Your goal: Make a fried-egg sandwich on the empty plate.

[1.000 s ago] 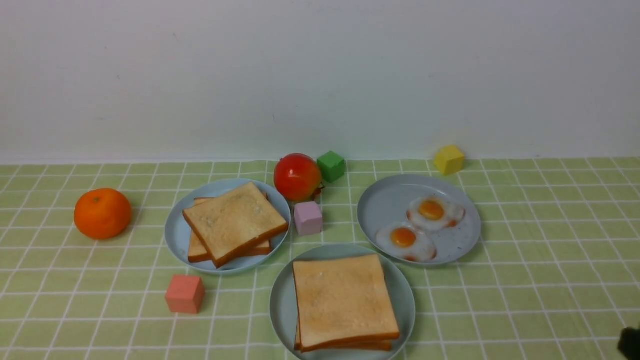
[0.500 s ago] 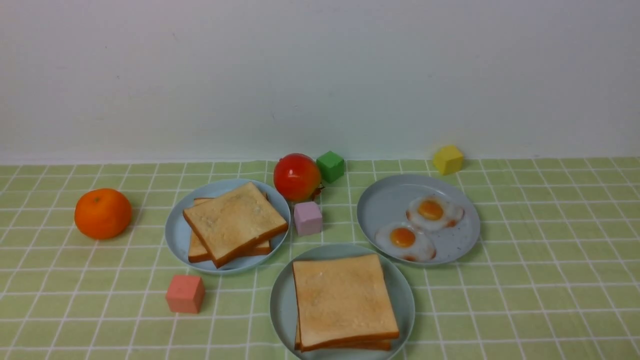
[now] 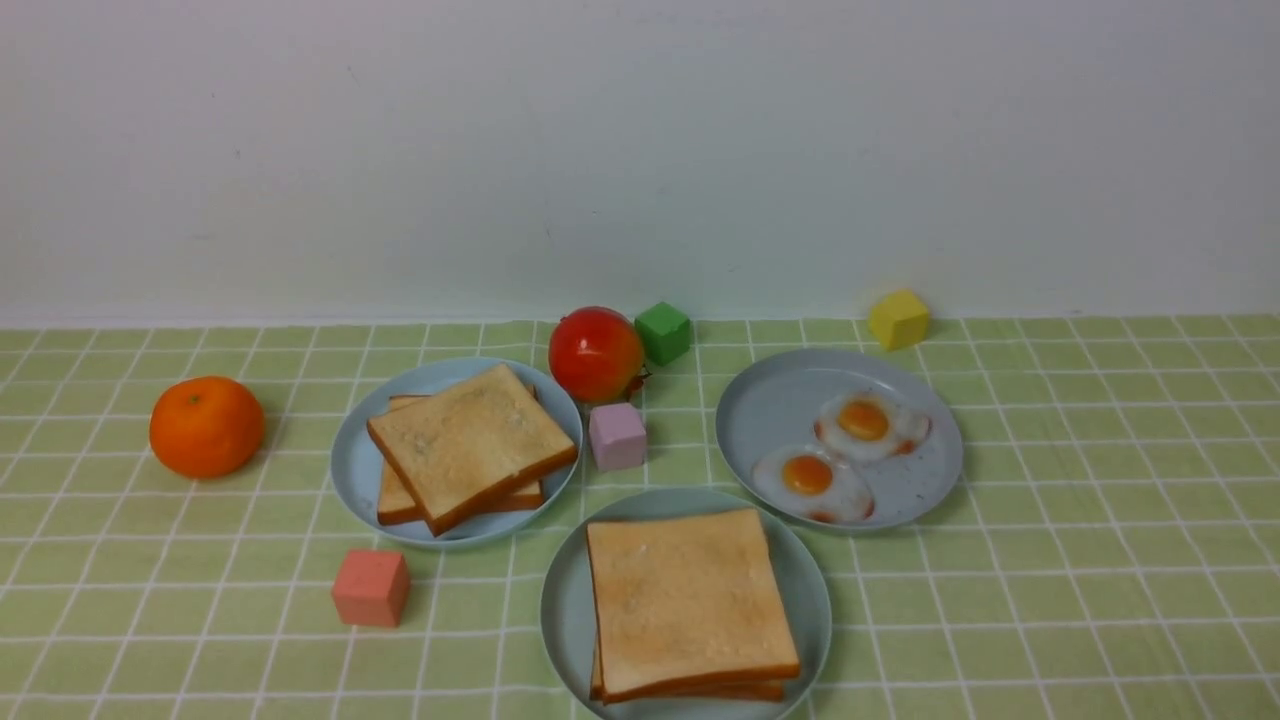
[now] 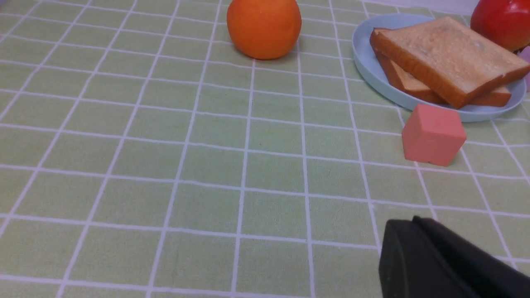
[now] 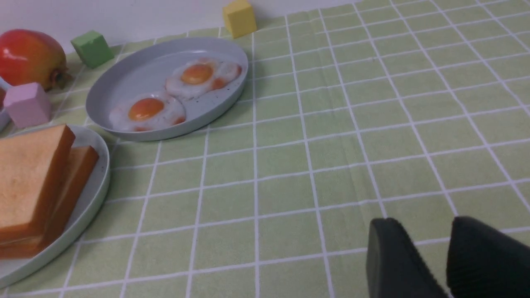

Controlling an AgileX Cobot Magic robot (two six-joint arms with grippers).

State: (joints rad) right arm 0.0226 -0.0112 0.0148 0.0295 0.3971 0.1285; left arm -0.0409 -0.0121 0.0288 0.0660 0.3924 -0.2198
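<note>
The sandwich [image 3: 690,600], two square toast slices stacked flush, lies on the pale aqua plate [image 3: 812,600] at the front centre; what lies between the slices is hidden. In the right wrist view the sandwich [image 5: 29,182] and its plate's rim [image 5: 93,194] sit well away from my right gripper [image 5: 424,225], which is open over bare cloth with nothing between its fingers. My left gripper [image 4: 410,221] is shut and empty above the cloth, short of the salmon cube [image 4: 432,134]. Neither gripper shows in the front view.
A grey-blue plate [image 3: 350,470] holds two askew bread slices [image 3: 470,445]. Another plate [image 3: 760,410] holds two fried eggs [image 3: 865,420]. An orange [image 3: 205,427], a red fruit [image 3: 595,353] and green [image 3: 663,332], yellow [image 3: 898,318], lilac [image 3: 617,436] and salmon [image 3: 370,587] cubes stand around.
A dark bit of my right arm at the front view's lower right corner has drawn out of sight. The plates, food and cubes have not moved.
</note>
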